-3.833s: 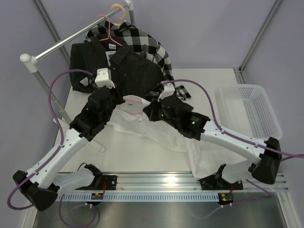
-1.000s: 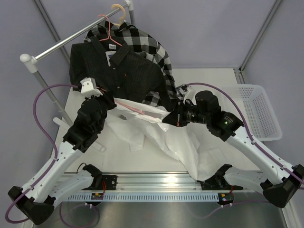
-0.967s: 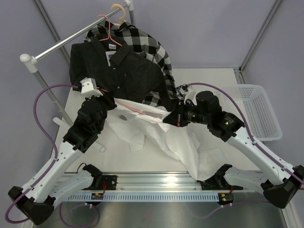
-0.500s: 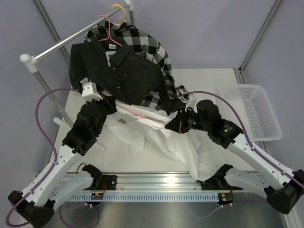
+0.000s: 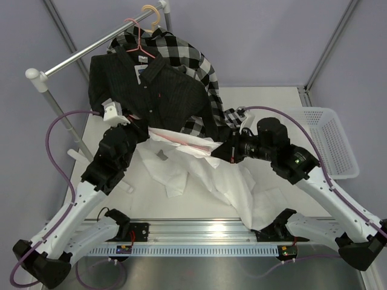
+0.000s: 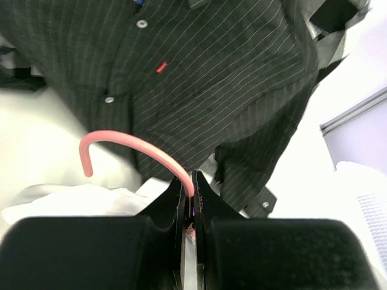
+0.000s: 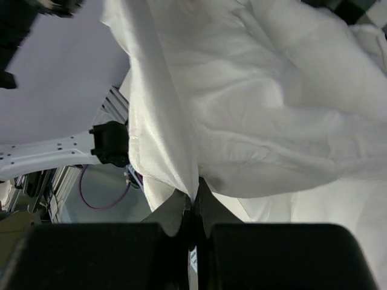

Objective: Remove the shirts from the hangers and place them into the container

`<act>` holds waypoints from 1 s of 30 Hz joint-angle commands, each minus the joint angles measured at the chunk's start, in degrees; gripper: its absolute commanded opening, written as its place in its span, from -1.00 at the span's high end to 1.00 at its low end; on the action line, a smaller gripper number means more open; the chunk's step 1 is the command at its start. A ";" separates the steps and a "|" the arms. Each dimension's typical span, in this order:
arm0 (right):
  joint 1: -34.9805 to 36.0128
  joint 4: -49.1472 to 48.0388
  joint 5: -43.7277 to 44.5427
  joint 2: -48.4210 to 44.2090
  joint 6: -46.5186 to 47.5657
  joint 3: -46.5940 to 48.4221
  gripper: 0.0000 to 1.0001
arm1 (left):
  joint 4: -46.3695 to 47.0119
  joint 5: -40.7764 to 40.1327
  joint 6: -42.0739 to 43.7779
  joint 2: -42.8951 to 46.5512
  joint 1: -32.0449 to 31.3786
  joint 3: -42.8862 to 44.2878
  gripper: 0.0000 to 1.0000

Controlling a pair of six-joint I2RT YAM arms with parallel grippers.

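The white shirt (image 5: 225, 181) lies sprawled over the middle of the counter (image 5: 266, 99), its collar end lifted between the two arms. The hold looks aimed at parting it from its pink hanger (image 6: 130, 144): one arm has the wire and the other has the cloth, so drawing them apart should slide the garment off. The left claw (image 6: 188, 188) is clenched on the hanger just below the hook. The thin wire is pinched between nearly touching fingers, and the hook curls up and to the left in the wrist view. The right claw (image 7: 195, 198) is clamped tight on a fold of the white fabric, which drapes up and away from its tips. Seen from above, it sits to the right of the hanger, with the shirt's shoulder stretched between the two claws. At the far left, the black striped shirt (image 5: 160, 90) and the checked shirt (image 5: 184, 51) hang from the rail (image 5: 81, 57), so I judge them to be waiting their turn. The basket (image 5: 309, 111) stands at the right edge of the counter, well apart from the white shirt, and no cloth shows inside it. My reading is that this shirt is mid-removal. One arm of the hanger appears to lie under the collar, though how much of it the fabric covers I cannot tell.
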State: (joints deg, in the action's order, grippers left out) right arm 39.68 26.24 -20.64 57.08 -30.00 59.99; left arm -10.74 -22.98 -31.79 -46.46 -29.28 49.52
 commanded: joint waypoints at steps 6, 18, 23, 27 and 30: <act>-1.27 12.52 0.08 1.19 3.54 13.60 1.00 | 8.55 -13.40 -3.80 -3.11 0.27 5.58 1.00; -1.62 4.62 4.21 -0.04 2.84 -5.48 1.00 | 6.44 -6.63 -13.21 -0.22 0.27 8.23 1.00; -1.62 1.10 5.61 -0.57 2.75 -10.76 1.00 | 6.70 -6.47 -13.82 -0.30 0.27 9.72 1.00; -1.54 0.13 7.81 2.76 3.10 -11.30 0.85 | 6.18 4.83 -12.95 -2.58 0.19 10.95 1.00; -1.54 1.17 7.20 2.96 5.20 -9.37 0.11 | 2.50 13.28 -11.20 -5.39 0.10 12.88 1.00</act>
State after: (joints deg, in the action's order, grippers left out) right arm 38.68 24.21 -15.42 59.88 -27.62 49.43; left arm -10.87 -17.02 -44.77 -50.48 -30.06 58.06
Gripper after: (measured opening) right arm 0.397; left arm 0.050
